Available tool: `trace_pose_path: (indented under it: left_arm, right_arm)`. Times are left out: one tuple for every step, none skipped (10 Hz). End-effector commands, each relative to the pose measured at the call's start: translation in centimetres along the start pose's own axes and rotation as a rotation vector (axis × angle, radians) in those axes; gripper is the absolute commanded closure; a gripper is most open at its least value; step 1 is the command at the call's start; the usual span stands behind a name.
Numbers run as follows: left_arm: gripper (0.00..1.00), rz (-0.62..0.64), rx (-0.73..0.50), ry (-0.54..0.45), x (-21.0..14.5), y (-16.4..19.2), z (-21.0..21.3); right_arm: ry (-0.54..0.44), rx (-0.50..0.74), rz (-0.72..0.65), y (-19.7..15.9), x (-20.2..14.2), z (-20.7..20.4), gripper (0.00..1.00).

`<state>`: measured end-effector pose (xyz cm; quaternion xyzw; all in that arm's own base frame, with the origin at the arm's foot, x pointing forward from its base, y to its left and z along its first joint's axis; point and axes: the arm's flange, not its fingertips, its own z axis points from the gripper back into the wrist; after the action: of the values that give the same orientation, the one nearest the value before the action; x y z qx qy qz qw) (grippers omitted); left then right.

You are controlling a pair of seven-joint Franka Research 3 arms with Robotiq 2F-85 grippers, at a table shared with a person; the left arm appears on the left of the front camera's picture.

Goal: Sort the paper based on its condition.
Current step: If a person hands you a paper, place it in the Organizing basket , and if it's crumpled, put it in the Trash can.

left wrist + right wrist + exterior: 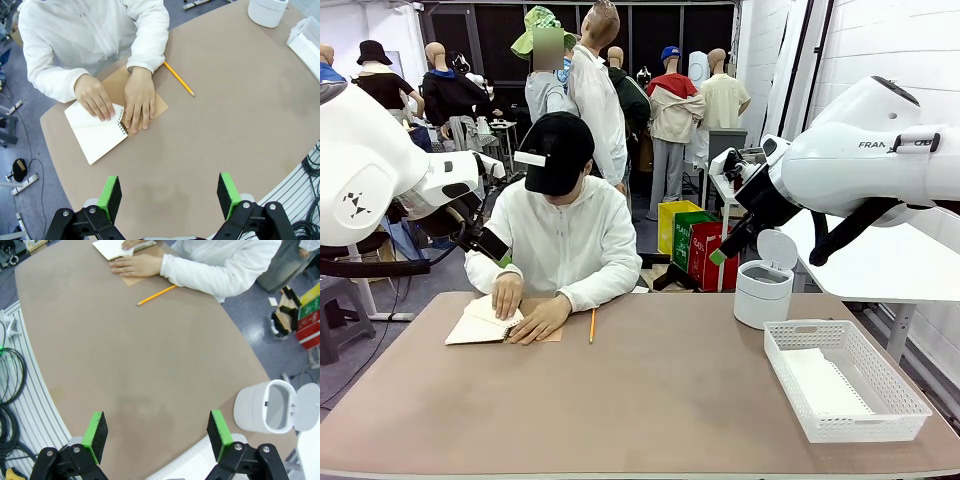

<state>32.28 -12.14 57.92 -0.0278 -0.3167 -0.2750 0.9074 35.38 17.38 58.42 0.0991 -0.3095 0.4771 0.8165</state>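
An open spiral notebook point(478, 322) point(97, 132) lies at the table's far left, and both of the person's hands point(139, 100) press on it. One hand point(95, 97) holds down its upper cream page. A flat white sheet of paper point(823, 383) appears to lie in the white basket point(880, 368). My left gripper point(492, 247) point(169, 196) hangs open high above the table's left side, near the person's sleeve. My right gripper point(725, 250) point(157, 434) is open too, up in the air beside the white bin point(763, 288). Neither holds anything.
A yellow pencil point(591, 325) point(178, 79) point(156, 294) lies right of the notebook. The white bin point(265, 407) stands at the far right with its lid up. The basket point(306, 42) sits at the near right. Bare brown tabletop point(650, 400) spans the middle and front.
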Motion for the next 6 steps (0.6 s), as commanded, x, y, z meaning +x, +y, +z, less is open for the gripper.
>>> trace_pose_path:
  left_arm:
    - [0.0,0.004,-0.003,-0.005,-0.03,0.09,-0.02]
    - [0.0,0.004,-0.003,-0.005,-0.03,0.09,-0.02]
    - [0.0,0.004,-0.003,-0.005,-0.03,0.09,-0.02]
    - [0.0,0.004,-0.003,-0.005,-0.03,0.09,-0.02]
    - [0.0,0.004,-0.003,-0.005,-0.03,0.09,-0.02]
    - [0.0,0.004,-0.003,-0.005,-0.03,0.09,-0.02]
  right_arm:
    - [0.0,-0.005,0.001,-0.05,-0.04,-0.09,0.0]
    - [0.0,-0.005,0.001,-0.05,-0.04,-0.09,0.0]
    - [0.0,-0.005,0.001,-0.05,-0.04,-0.09,0.0]
    - [0.0,-0.005,0.001,-0.05,-0.04,-0.09,0.0]
    - [0.0,-0.005,0.001,-0.05,-0.04,-0.09,0.0]
    - [0.0,-0.005,0.001,-0.05,-0.04,-0.09,0.0]
